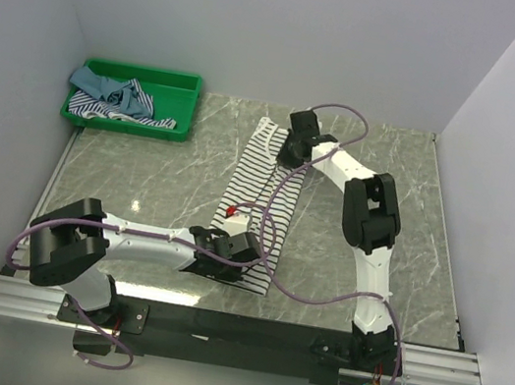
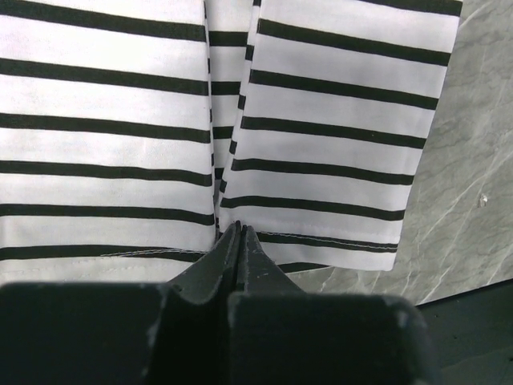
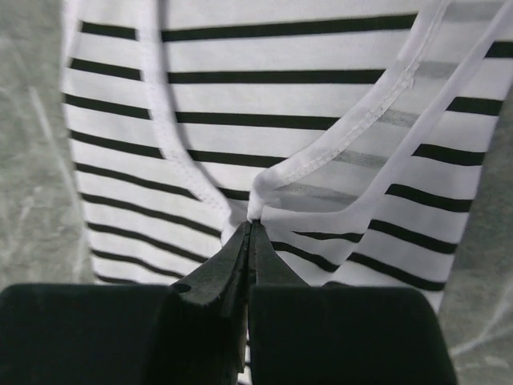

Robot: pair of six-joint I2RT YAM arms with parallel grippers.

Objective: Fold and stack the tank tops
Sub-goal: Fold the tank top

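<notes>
Here, a grey marbled tabletop (image 1: 140,182) sits boxed in by plain pale walls (image 1: 269,15) on its left, far and right sides. A white tank top with thin black stripes (image 1: 258,178) lies flat along the middle. It is folded lengthwise into a narrow band running from near the far edge toward the near edge, with its white-trimmed straps at the far end and its stitched hem at the near end. The left tool (image 2: 239,231) is pressed together on the hem, and the right tool (image 3: 250,226) pinches the white trim at the strap end. A green plastic tray (image 1: 188,91) in the far left corner holds a crumpled plain dusty teal-blue tank top (image 1: 91,79) and a blue-and-white striped tank top (image 1: 112,109). Three tank tops, one tray, two tools.
</notes>
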